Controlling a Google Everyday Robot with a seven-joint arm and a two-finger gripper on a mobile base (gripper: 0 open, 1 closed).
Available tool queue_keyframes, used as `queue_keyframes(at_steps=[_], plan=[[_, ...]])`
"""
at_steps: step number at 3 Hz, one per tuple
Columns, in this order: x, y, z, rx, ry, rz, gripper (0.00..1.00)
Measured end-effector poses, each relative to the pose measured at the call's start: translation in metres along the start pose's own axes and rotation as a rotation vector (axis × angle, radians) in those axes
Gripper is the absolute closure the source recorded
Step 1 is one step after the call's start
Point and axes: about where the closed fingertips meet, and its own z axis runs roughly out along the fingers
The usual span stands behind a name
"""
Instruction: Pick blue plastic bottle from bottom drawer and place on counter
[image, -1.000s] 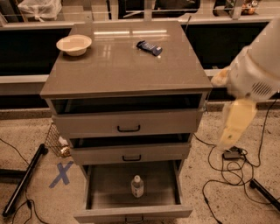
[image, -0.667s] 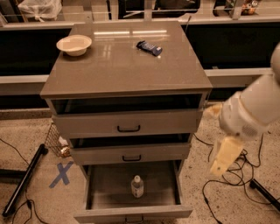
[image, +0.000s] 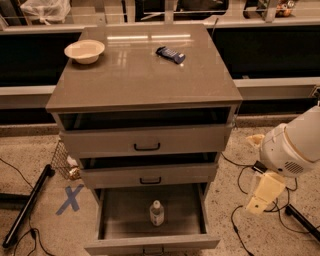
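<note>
The blue plastic bottle (image: 156, 212), clear with a white cap, stands upright in the middle of the bottom drawer (image: 115, 220), which is pulled open. The two drawers above are slightly open. The counter (image: 145, 80) is the glossy grey-brown top of the cabinet. My arm's white housing (image: 292, 145) is to the right of the cabinet, and the cream gripper (image: 262, 195) hangs below it over the floor. It is level with the bottom drawer and well right of the bottle, touching nothing.
A cream bowl (image: 84, 51) and a flat dark-blue packet (image: 170, 54) lie on the counter. A wire basket (image: 62, 160), a blue tape X (image: 70, 198) and a black pole (image: 25, 207) are left of the cabinet. Cables (image: 240, 225) trail on the floor at the right.
My arm has dropped from beside the counter's right edge to beside the lower drawers. The bottle and drawers have not moved.
</note>
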Motion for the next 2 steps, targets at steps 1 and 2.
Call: queue_keyframes(at_steps=[1, 2], plan=[[0.008, -0.013, 0.04, -0.04, -0.03, 0.021, 0.0], [0.013, -0.015, 0.128, -0.108, -0.206, 0.049, 0.0]])
